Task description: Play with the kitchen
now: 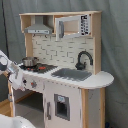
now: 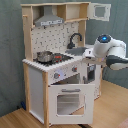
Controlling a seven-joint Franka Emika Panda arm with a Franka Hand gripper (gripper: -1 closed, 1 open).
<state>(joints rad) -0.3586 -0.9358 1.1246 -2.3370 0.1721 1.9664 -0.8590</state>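
Note:
The kitchen [image 1: 65,80] [image 2: 55,75] is a tall white and light-wood toy unit seen in both exterior views. It has a black faucet [image 1: 82,59] [image 2: 75,39], a grey sink [image 1: 72,74], a stove with a metal pot [image 1: 29,61] [image 2: 44,56], knobs [image 2: 57,76] and a range hood [image 1: 39,27] [image 2: 50,20]. Its oven door [image 2: 70,101] hangs partly open. My gripper [image 1: 19,82] [image 2: 88,54] is at the kitchen's front, level with the counter edge and close to the knob panel. The white arm [image 2: 107,49] hides most of it.
An upper cabinet door [image 1: 70,25] [image 2: 100,11] stands open at the top of the kitchen. A grey curtain [image 1: 115,55] hangs behind, and the floor [image 2: 15,117] is wood. A white rounded object [image 1: 10,122] lies at the bottom of the first exterior view's left.

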